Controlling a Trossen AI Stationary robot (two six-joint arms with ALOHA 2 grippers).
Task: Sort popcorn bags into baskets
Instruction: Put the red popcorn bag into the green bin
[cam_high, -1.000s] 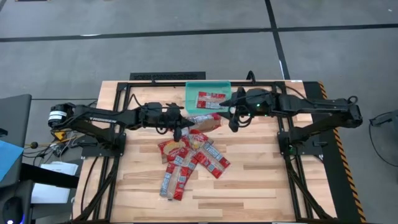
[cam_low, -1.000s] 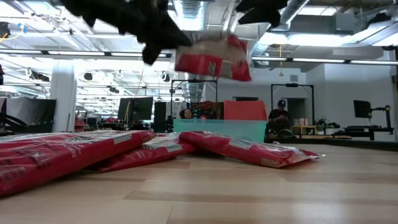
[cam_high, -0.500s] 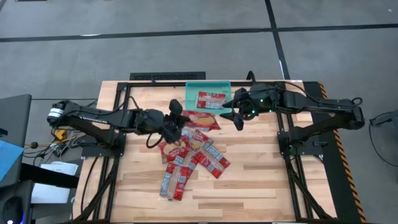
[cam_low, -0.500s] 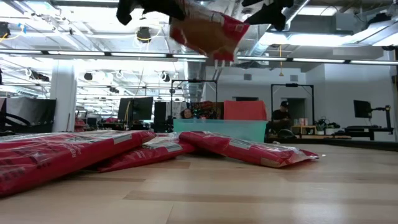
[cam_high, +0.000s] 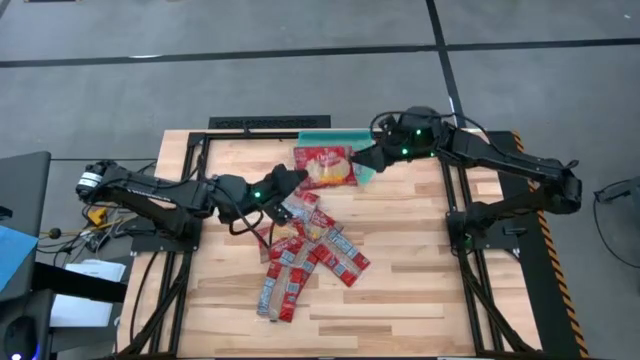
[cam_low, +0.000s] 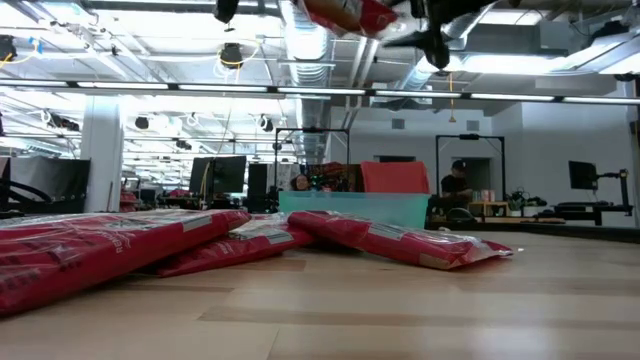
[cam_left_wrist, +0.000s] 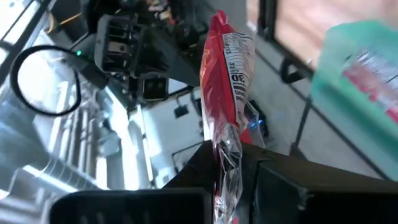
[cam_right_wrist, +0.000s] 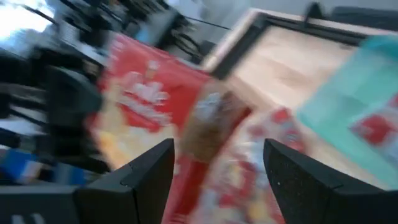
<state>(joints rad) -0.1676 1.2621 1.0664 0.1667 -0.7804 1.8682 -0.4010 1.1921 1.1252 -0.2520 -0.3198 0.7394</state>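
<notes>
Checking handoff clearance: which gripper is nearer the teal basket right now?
Right. The right gripper hangs at the teal basket's right side, overlapping it from above. The left gripper sits just off its left side, pinching the raised popcorn bag over it.

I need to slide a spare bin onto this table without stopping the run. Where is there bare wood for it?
Free: the near strip of the table below the popcorn bag pile, and the wood between that pile and the right arm's base. Crowded: the middle and far edge, where the left gripper holds a popcorn bag over the teal basket, the right gripper beside it.
</notes>
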